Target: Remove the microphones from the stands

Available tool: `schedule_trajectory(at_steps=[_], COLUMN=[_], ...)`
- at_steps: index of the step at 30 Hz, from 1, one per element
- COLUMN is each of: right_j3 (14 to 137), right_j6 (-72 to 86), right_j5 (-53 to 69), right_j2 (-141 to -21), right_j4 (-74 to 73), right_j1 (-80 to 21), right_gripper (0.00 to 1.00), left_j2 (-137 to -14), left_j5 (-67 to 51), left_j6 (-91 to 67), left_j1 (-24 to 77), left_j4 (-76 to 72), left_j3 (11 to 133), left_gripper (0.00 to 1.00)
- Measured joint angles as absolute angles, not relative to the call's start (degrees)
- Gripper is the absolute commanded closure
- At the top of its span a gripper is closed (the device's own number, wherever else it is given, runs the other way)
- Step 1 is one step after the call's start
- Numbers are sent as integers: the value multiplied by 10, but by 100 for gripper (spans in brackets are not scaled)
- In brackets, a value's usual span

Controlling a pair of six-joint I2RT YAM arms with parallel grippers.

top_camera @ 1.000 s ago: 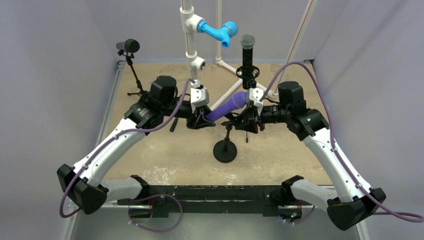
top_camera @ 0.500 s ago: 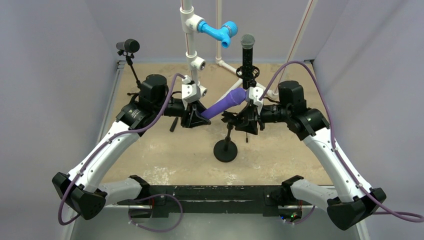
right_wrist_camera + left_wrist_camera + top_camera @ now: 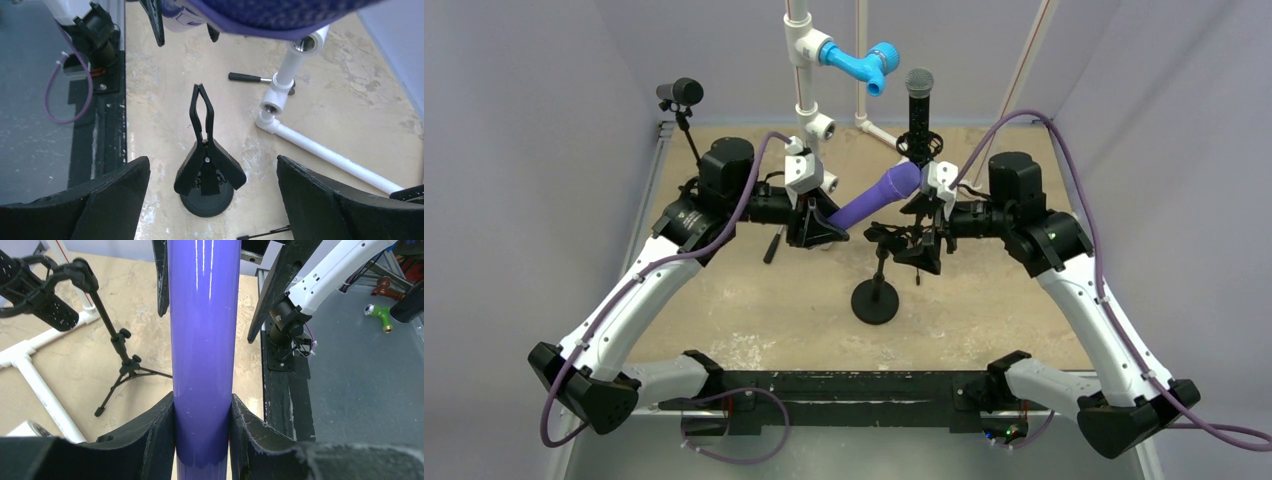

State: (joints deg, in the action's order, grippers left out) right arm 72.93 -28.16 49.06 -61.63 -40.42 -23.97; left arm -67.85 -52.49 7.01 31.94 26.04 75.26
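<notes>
My left gripper (image 3: 202,407) is clamped on the purple microphone (image 3: 874,200), which hangs clear above the clip stand (image 3: 206,175), its long axis slanting up toward the right arm. My right gripper (image 3: 921,228) hovers over that stand, fingers apart and holding nothing. I judge the carry-off falls to the right arm.

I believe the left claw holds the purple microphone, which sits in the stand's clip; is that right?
Not quite: the left claw does hold the microphone, but it is out of the clip. The right wrist view shows the clip empty, with the microphone's head above it.
</notes>
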Motion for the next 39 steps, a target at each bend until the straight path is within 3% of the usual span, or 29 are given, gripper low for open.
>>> schedule_trajectory(at_steps=[16,32,39], right_j3=[817,790,774], right_j6=[53,375,433], right_j5=[566,600,599], right_j2=[-691,-732,-733], right_j4=[-204,144,217], right_j1=[-232,-215,-209], right_gripper=[12,19,30], left_j2=[-733,-747,-747], left_j5=[-590,-598,-592], left_j6=[-142,-313,-307], left_j1=[320,321,333], left_j4=[107,-71,-58], left_j3=[804,746,740], left_gripper=[100,100,100])
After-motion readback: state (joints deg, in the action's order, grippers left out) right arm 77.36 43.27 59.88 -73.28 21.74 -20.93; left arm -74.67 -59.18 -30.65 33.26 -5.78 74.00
